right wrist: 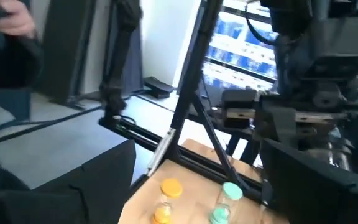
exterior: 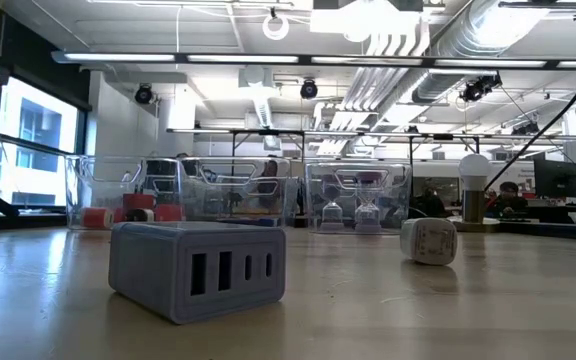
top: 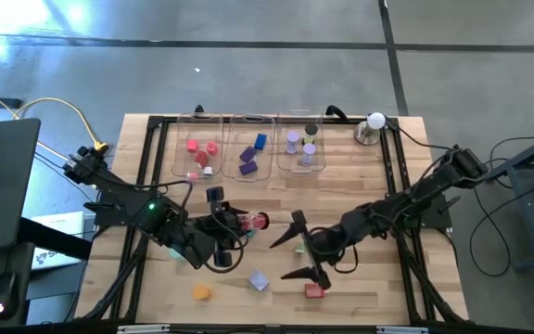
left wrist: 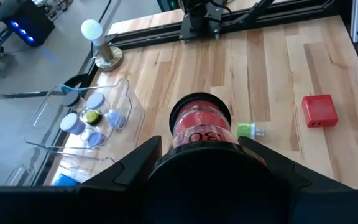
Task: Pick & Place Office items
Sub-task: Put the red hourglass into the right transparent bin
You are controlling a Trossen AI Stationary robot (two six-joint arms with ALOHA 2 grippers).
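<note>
My left gripper (top: 247, 223) is over the middle of the table, shut on a red cylinder (left wrist: 201, 121) with a printed label. My right gripper (top: 290, 252) hovers just to its right, fingers wide open and touching nothing; its wrist view (right wrist: 197, 186) looks past an orange piece (right wrist: 169, 188) and a teal piece (right wrist: 229, 191). Loose on the wood lie an orange piece (top: 200, 292), a lavender block with slots (top: 258, 280) (exterior: 196, 270), a red block (top: 315, 290) (left wrist: 319, 111) and a small green piece (left wrist: 246, 130). My left gripper pinches the red cylinder between its two fingers, one on each side of the round wall (left wrist: 182, 142). The cylinder points forward out of the jaws, lying along the fingers. Whether it is clear of the table, I cannot tell.
Three clear trays stand side by side along the far edge: red pieces (top: 200, 148), blue and purple pieces (top: 251, 153), lavender discs and a dark one (top: 301, 147). A white ball on a metal base (top: 374, 125) stands at the far right. A white cube (exterior: 428, 240) lies in the tray with the red pieces.
</note>
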